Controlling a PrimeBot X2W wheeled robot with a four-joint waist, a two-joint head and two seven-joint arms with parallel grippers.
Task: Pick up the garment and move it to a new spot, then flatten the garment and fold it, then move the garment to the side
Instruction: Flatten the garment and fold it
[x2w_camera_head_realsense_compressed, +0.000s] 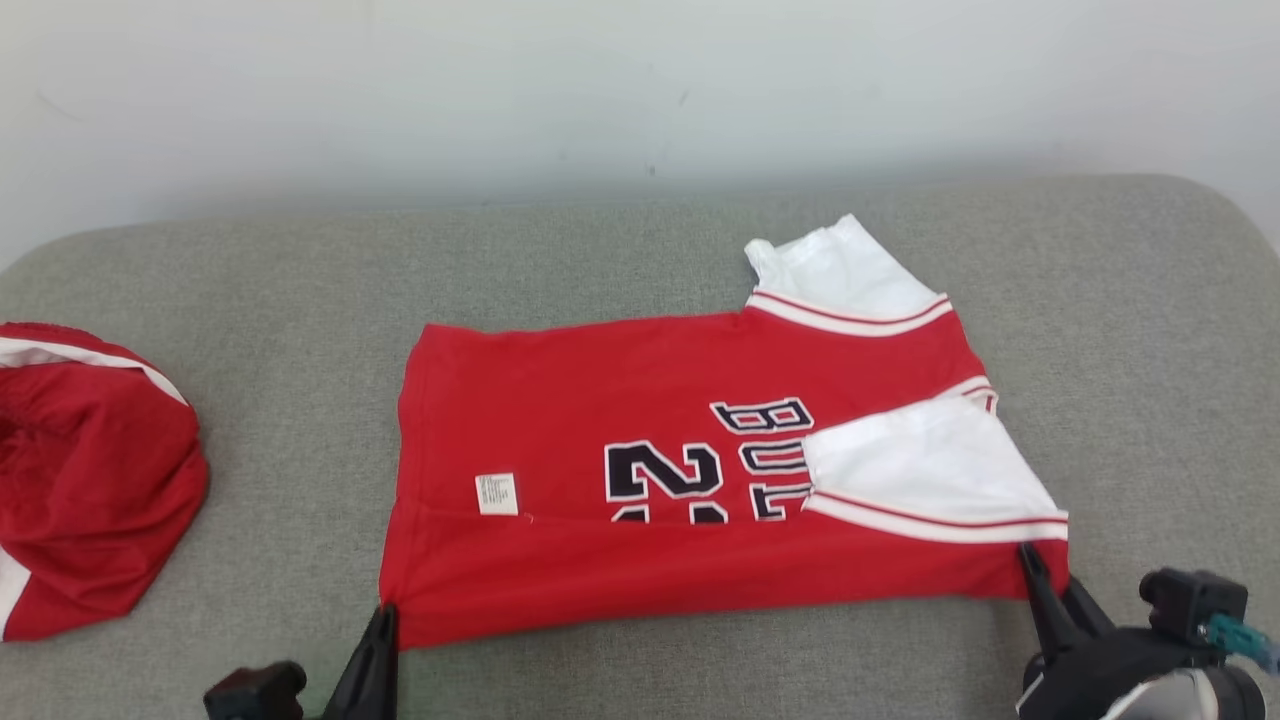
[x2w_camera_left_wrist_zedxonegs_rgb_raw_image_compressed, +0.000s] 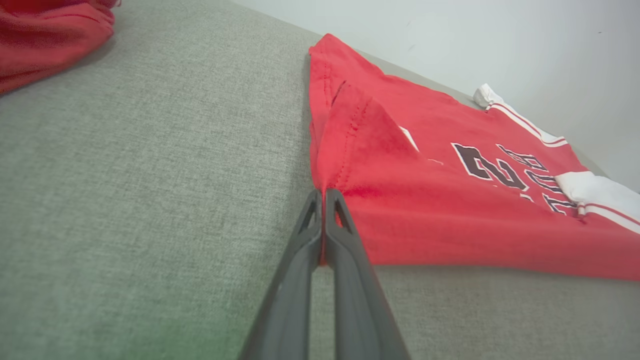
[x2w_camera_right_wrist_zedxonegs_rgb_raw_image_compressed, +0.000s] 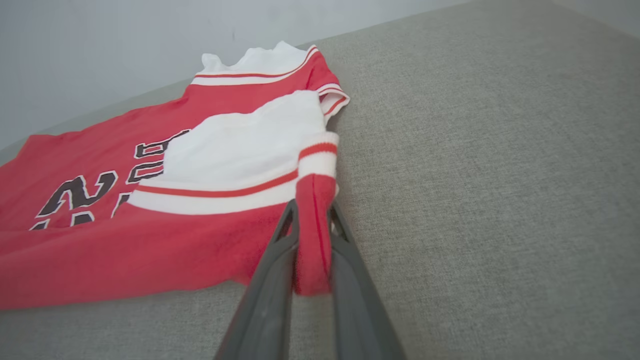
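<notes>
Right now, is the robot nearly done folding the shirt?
About halfway, I'd say. Done: the shirt lies flat on the cushion, with its near edge and one sleeve folded over the numbers. In hand: the left gripper and right gripper are each pinched shut on a near corner, likely for the next fold. Left: finish folding, then move the shirt to the side.
</notes>
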